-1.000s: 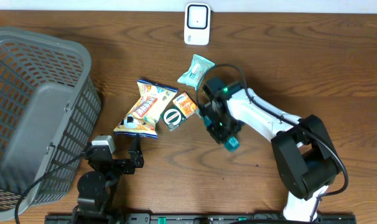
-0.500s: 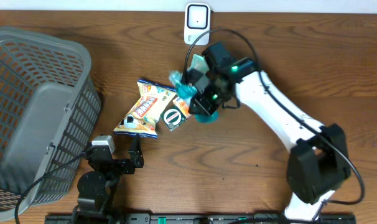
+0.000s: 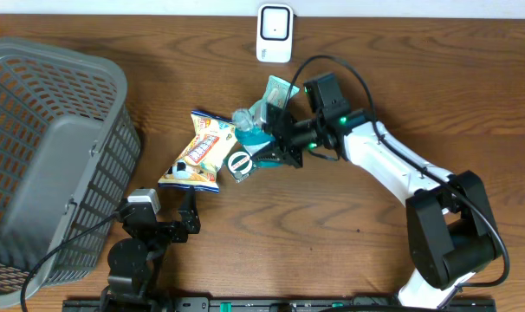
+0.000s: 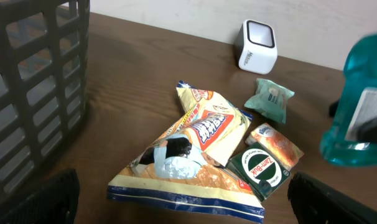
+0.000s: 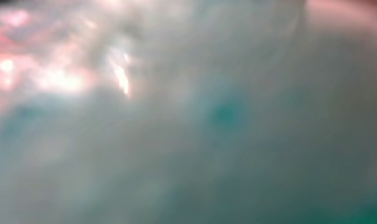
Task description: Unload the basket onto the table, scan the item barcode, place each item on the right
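Bottle (image 3: 248, 130) clamped in right gripper (image 3: 275, 139), above snacks (image 3: 206, 152) near desk (image 3: 332, 251) centre. Left gripper (image 3: 186, 217) wide, by front edge. Probably carrying step; next, bring label (image 4: 369, 109) before scanner (image 3: 274, 33) at far edge.

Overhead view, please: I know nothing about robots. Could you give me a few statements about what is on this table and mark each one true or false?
1. The right gripper holds a teal bottle above the pile of snacks. True.
2. The yellow chip bag lies inside the grey basket. False: it lies on the table, outside the basket.
3. A white scanner stands at the far edge of the table. True.
4. The left gripper is clamped on the yellow chip bag. False: its jaws stand open, and it is apart from the bag, nearer the front edge.
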